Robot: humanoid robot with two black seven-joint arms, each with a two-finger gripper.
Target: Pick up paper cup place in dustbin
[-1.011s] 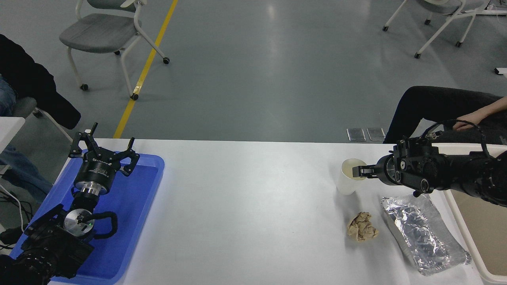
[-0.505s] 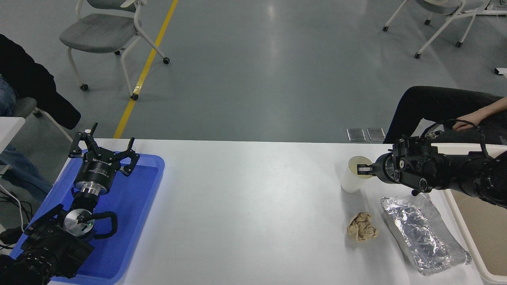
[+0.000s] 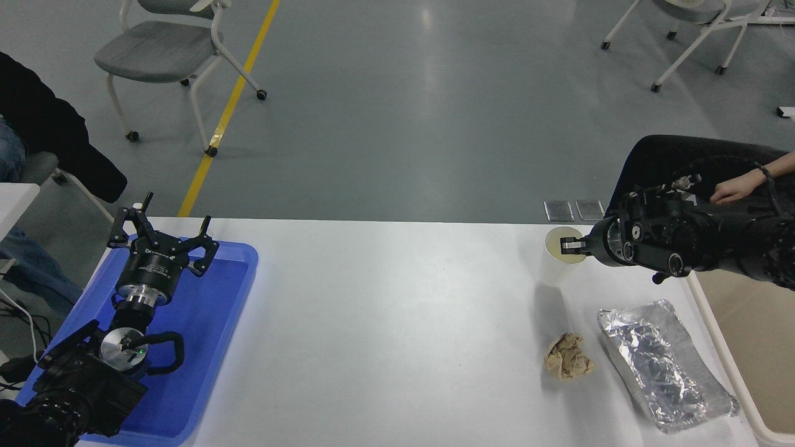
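Observation:
The white paper cup (image 3: 554,257) hangs upright above the table at the far right, its shadow on the tabletop below it. My right gripper (image 3: 570,246) is shut on the cup's rim, one finger inside the cream-coloured mouth. The beige dustbin (image 3: 723,360) stands at the right edge, only its rim and part of its inside showing; the cup is left of it. My left gripper (image 3: 163,231) is parked over the blue tray at the lower left, fingers spread open and empty.
A crumpled brown paper ball (image 3: 568,356) and a crinkled silver foil tray (image 3: 664,363) lie on the table below the cup. A blue tray (image 3: 211,310) lies at the left. A seated person's arm (image 3: 742,183) is behind my right arm.
My right gripper has lifted the cup off the table and carried it up and a little right. The left arm has not moved.

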